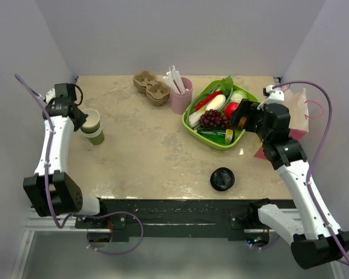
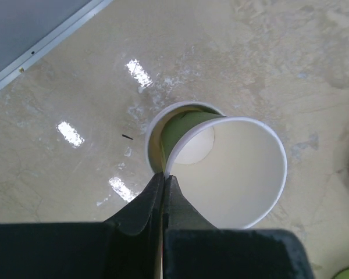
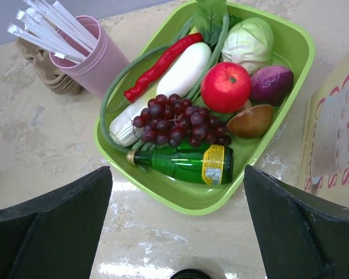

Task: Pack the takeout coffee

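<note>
On the beige tabletop [image 1: 157, 151] no lidded coffee shows: near the left edge the left gripper [image 2: 164, 175], jaws clamped on the rim of the lidless green cup [image 2: 244, 174], had best hold it upright, the black lid [image 1: 222, 178] lying by the near edge, the right gripper [image 3: 177, 174] with jaws apart.

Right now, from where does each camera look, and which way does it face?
Top camera: above and behind the left arm and right arm, looking down at the table; both show.
Left wrist: behind the left gripper, looking down into a paper cup; its shut fingers show.
Right wrist: behind the right gripper, facing the tray; its open fingers show.
Shared: top and right wrist both see the tray.
</note>
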